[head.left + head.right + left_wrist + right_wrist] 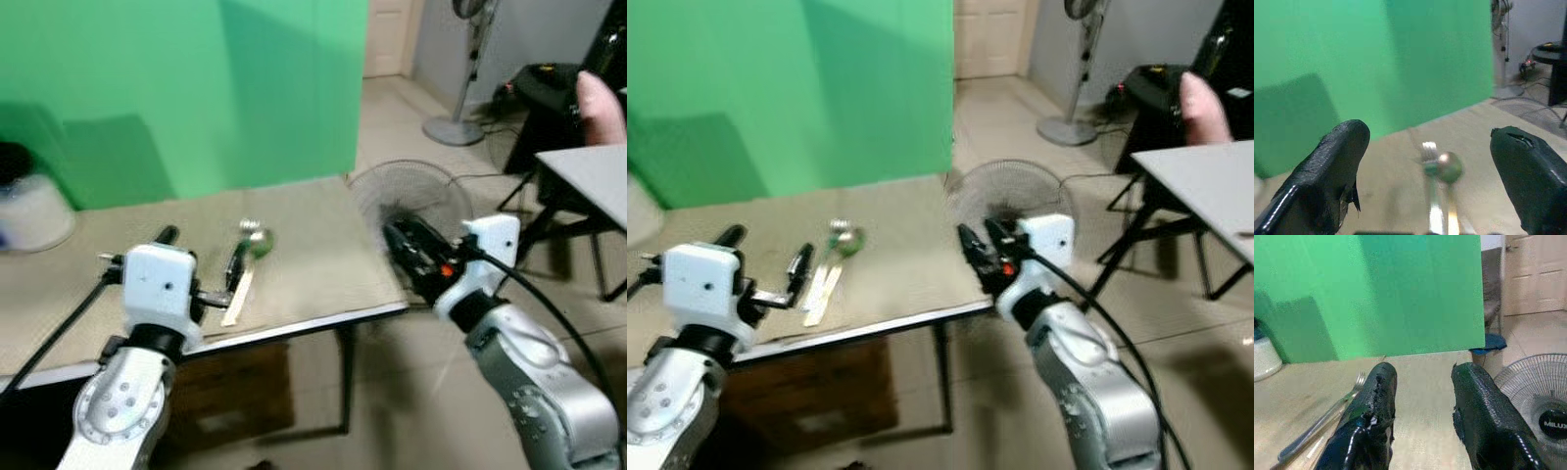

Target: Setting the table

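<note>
cutlery (243, 262) lies on table, just ahead of left tool (201, 257).

Beige-topped table (313, 264); on it a fork (1327, 418) and spoon (238, 299), side by side.

fork (1327, 418): silver, lying flat on table, tines toward green backdrop, just ahead of left gripper (201, 261), between its fingers in wrist view
spoon (257, 241): greenish round bowl, beside fork tines, touching or overlapping, blurred
spoon handle: pale, flat, alongside fork handle
</note>
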Robot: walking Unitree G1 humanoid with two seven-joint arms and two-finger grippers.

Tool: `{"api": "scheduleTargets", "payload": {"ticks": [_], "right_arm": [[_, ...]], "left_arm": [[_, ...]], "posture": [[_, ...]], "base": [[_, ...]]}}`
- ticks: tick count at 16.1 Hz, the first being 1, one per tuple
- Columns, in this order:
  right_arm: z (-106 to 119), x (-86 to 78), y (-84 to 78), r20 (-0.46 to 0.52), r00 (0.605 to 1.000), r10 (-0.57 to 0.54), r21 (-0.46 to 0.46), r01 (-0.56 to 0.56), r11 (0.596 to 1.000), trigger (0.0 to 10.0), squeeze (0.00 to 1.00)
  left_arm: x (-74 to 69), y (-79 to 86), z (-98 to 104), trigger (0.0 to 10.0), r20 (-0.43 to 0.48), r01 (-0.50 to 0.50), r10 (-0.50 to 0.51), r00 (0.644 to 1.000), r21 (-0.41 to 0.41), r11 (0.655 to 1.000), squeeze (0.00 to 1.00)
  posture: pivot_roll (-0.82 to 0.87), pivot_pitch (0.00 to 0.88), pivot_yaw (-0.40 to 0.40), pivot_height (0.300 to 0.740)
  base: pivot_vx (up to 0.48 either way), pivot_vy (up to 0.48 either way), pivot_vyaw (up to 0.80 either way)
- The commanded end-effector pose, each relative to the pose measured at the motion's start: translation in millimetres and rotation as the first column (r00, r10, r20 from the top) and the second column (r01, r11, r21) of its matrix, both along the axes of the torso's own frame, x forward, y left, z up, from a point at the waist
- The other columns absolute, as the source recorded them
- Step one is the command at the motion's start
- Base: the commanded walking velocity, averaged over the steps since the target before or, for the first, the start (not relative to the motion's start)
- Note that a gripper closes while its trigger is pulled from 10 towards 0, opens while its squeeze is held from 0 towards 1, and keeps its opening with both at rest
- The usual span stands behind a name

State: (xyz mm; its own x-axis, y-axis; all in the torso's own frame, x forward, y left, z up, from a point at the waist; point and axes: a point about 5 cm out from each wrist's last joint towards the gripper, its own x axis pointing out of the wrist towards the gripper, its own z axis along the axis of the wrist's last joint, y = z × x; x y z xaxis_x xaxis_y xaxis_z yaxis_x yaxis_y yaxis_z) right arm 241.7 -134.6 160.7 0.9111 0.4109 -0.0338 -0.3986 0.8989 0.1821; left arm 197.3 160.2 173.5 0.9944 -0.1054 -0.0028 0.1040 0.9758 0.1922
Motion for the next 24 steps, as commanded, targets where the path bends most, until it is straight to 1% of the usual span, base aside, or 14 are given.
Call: {"api": "scheduleTargets", "payload": {"ticks": [1,5,9,10,11,12,13,15,16,18,20,22,23,24], "right_arm": [[-1.1,-0.1,3.3,-0.018,1.0,0.012,0.016,-0.012,1.0,10.0,0.0],[-5.4,1.4,4.4,-0.057,0.998,0.009,0.005,-0.008,1.0,10.0,0.0],[-6.4,3.2,3.4,-0.076,0.997,0.012,0.009,-0.012,1.0,10.0,0.0],[-9.0,2.2,2.4,-0.089,0.996,0.016,0.0,-0.016,1.0,10.0,0.0],[-9.9,2.2,2.2,-0.093,0.996,0.016,-0.004,-0.016,1.0,10.0,0.0],[-11.2,2.6,2.2,-0.1,0.995,0.014,-0.014,-0.015,1.0,10.0,0.0],[-11.3,4.6,2.4,-0.106,0.994,0.01,-0.025,-0.013,1.0,10.0,0.0],[-10.8,7.1,1.8,-0.111,0.994,0.004,-0.038,-0.009,0.999,10.0,0.0],[-9.4,9.7,-0.2,-0.112,0.994,0.002,-0.05,-0.007,0.999,10.0,0.0],[-6.7,12.2,-2.1,-0.11,0.994,0.003,-0.07,-0.01,0.997,10.0,0.0],[-4.1,12.5,-2.3,-0.104,0.995,0.003,-0.078,-0.011,0.997,10.0,0.0],[-3.3,11.5,-2.4,-0.104,0.995,0.003,-0.083,-0.011,0.996,10.0,0.0],[-3.5,9.6,-2.7,-0.108,0.994,0.0,-0.093,-0.01,0.996,10.0,0.0],[-3.5,8.7,-2.9,-0.111,0.994,-0.001,-0.097,-0.01,0.995,10.0,0.0]], "left_arm": [[2.1,6.9,1.9,10.0,0.002,-0.04,0.04,0.999,-0.004,0.999,0.0],[6.0,13.1,-3.0,10.0,-0.051,-0.071,0.068,0.996,-0.06,0.996,0.0],[8.7,12.9,-0.2,10.0,-0.036,-0.069,0.067,0.997,-0.071,0.995,0.0],[12.1,16.2,-4.0,10.0,-0.06,-0.102,0.1,0.993,-0.039,0.994,0.0],[13.8,17.1,-6.6,10.0,-0.076,-0.107,0.104,0.992,-0.034,0.994,0.0],[18.7,18.7,-11.4,10.0,-0.104,-0.106,0.101,0.989,-0.04,0.994,0.0],[27.9,19.3,-19.9,10.0,-0.164,-0.078,0.06,0.985,-0.104,0.991,0.0],[36.9,18.6,-22.5,10.0,-0.179,-0.02,0.004,0.984,-0.088,0.996,0.0],[50.9,15.4,-24.4,10.0,-0.201,0.06,-0.072,0.977,-0.067,0.996,0.0],[74.7,13.0,-34.1,10.0,-0.281,0.165,-0.172,0.944,-0.047,0.985,0.0],[86.3,9.3,-41.2,10.0,-0.323,0.237,-0.239,0.916,-0.046,0.97,0.0],[93.6,5.8,-44.8,10.0,-0.348,0.267,-0.274,0.897,-0.071,0.961,0.0],[104.5,3.7,-52.6,10.0,-0.393,0.29,-0.293,0.872,-0.067,0.955,0.0],[109.2,2.9,-55.0,10.0,-0.406,0.298,-0.298,0.864,-0.065,0.952,0.0]], "posture": [[-0.03,0.0,0.049,0.74],[-0.03,0.0,0.05,0.74],[-0.03,0.0,0.046,0.74],[-0.03,0.0,0.044,0.74],[-0.03,0.0,0.042,0.74],[-0.03,0.0,0.039,0.74],[-0.03,0.0,0.037,0.74],[-0.04,0.0,0.033,0.74],[-0.05,0.0,0.031,0.74],[-0.07,0.0,0.032,0.74],[-0.09,0.0,0.038,0.74],[-0.1,0.0,0.038,0.74],[-0.11,0.0,0.038,0.74],[-0.11,0.0,0.037,0.74]], "base": [[0.0,0.0,0.0],[0.0,0.0,0.0],[0.0,0.0,0.0],[0.0,0.0,0.0],[0.0,0.0,0.0],[0.0,0.0,0.0],[0.0,0.0,0.0],[0.0,0.0,0.0],[0.0,0.0,0.0],[0.0,0.0,0.0],[0.0,0.0,0.0],[0.0,0.0,0.0],[0.0,0.0,0.0],[0.0,0.0,0.0]]}}
